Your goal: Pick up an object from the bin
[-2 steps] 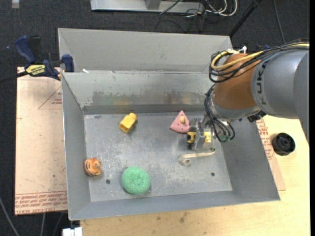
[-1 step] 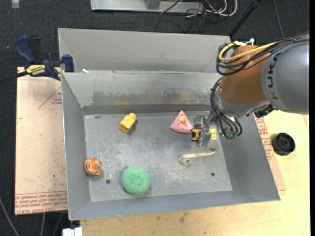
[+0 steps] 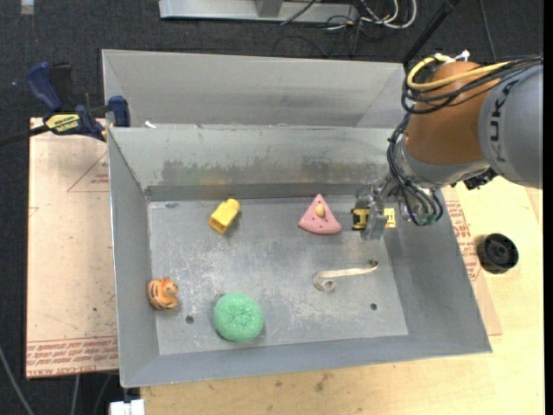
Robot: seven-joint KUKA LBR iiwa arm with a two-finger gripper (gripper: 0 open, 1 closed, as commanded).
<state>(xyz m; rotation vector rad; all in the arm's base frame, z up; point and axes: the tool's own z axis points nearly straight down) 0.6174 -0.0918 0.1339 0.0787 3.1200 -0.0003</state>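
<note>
Right rear of bin | hand just beside pink wedge, apex pointing rearward | grip: cannot tell

The hand hangs just right of a pink wedge — a pale strip lies nearby.

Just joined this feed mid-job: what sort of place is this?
Probably a robotics lab's bin-picking cell: a grey metal bin with small toys like the green ball, the arm's gripper inside it, cables on the floor behind.
</note>
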